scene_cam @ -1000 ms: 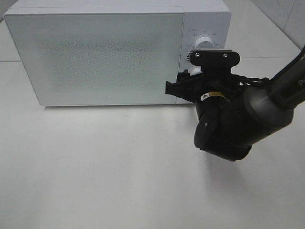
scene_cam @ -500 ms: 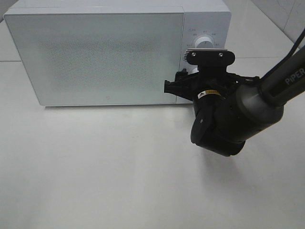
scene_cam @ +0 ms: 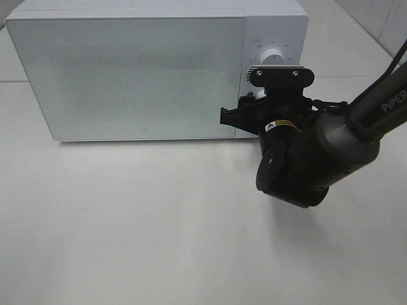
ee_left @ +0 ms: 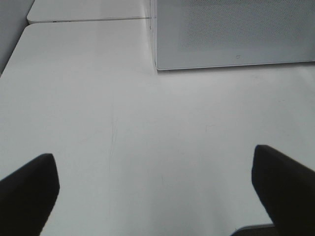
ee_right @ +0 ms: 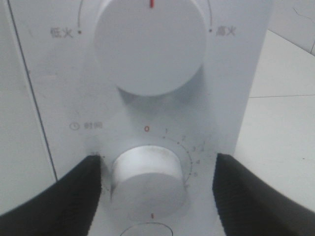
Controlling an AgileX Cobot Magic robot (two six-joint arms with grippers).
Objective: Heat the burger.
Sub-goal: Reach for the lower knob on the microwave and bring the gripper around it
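A white box-shaped microwave oven [scene_cam: 152,70] stands at the back of a pale, smooth white table [scene_cam: 127,222], its wide frosted door [scene_cam: 127,73] shut flush with the narrow control panel [scene_cam: 280,32] on its right side. The burger shows in no view, and the door is too cloudy to see through. The bulky black right arm [scene_cam: 305,159] reaches in from the right edge of the high view and ends at the panel's lower half. The right gripper [ee_right: 157,162] is spread around the small round white lower dial [ee_right: 150,179]. One black finger [ee_right: 91,182] is just beside the dial's rim, too close to tell whether it touches. The other finger [ee_right: 231,182] stands apart with a strip of white panel between it and the dial. The larger round white upper dial [ee_right: 150,44], with a red mark at its top, sits just above. The left gripper [ee_left: 152,157] hangs over the table with its two dark fingers [ee_left: 29,187] spread wide, nothing between them, well apart from the oven's lower front corner [ee_left: 156,68]. Bare tabletop runs from the oven's front bottom edge to the near side in the high view, and a thin seam [ee_left: 88,19] crosses the table beside the oven
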